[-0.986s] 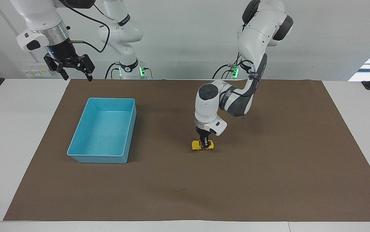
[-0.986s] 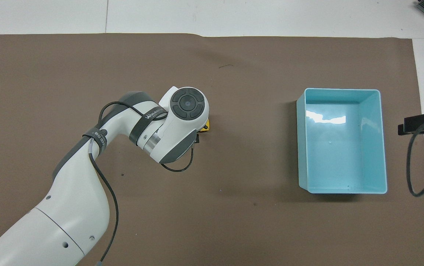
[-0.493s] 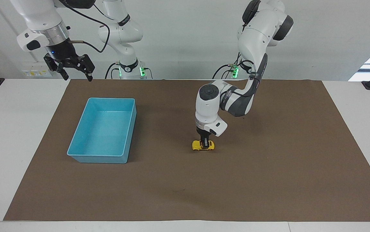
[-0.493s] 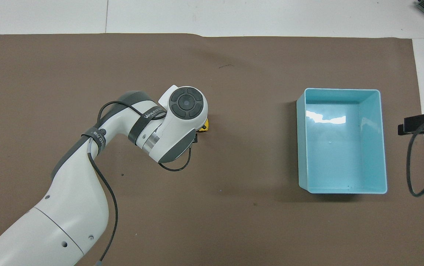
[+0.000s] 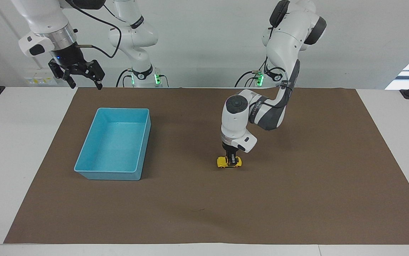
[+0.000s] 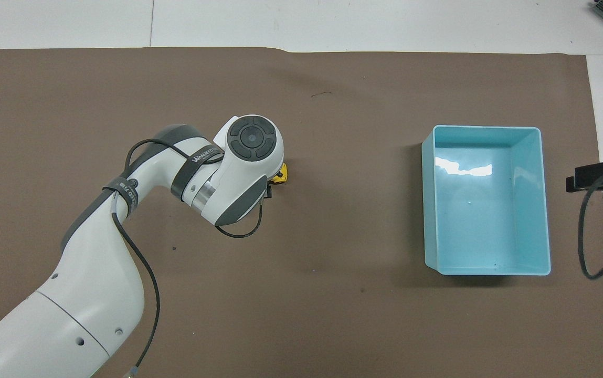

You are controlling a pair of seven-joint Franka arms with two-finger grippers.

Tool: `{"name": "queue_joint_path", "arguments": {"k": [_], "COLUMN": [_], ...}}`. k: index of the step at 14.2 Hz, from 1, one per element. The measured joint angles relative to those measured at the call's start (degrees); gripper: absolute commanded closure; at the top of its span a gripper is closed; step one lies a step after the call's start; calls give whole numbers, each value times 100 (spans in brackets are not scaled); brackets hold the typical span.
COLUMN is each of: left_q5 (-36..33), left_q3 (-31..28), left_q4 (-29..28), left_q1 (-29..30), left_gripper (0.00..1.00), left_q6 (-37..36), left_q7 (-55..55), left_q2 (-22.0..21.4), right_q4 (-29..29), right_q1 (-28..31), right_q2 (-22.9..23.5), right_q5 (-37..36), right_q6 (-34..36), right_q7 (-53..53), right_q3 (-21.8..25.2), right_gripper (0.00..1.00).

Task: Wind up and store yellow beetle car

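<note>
On the brown mat [image 5: 297, 199], mid-table and well apart from the bin [image 5: 113, 144], the car [image 5: 229, 162] sits wheels down, clamped across its body by the left gripper [image 5: 230, 160]. The right gripper [image 5: 83, 76] waits open high up, clear of the bin. Risk: excess downward pressure could stall the wheels, or the small rounded body could slip the grip.

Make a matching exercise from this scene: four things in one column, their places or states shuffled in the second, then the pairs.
Things:
1. yellow beetle car
2. light-blue bin
3. left gripper
4. right gripper

States:
A. empty, toward the right arm's end of the table
B. open, raised in the air, waiting
C. shut on the toy
D. on the brown mat, wheels down, gripped from above

Pairs: 1-D, 2-A, 3-C, 4-B
</note>
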State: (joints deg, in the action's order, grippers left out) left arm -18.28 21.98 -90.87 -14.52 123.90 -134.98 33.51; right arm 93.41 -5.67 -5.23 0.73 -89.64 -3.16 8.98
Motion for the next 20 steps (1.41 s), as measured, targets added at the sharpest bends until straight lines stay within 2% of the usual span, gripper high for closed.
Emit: {"name": "queue_joint_path", "arguments": {"k": [20], "left_q5": [30], "left_q3": [-389], "left_q4": [-225], "left_q1": [247], "left_gripper": [100], "left_q6": [-255], "left_q7": [266], "left_q2": [-237], "right_q4": [0], "right_q1": [0], "right_q2": [0], "right_q5": [0], "right_q6": [0], "right_q7": [0], "right_q3": [0], "right_gripper": [0]}}
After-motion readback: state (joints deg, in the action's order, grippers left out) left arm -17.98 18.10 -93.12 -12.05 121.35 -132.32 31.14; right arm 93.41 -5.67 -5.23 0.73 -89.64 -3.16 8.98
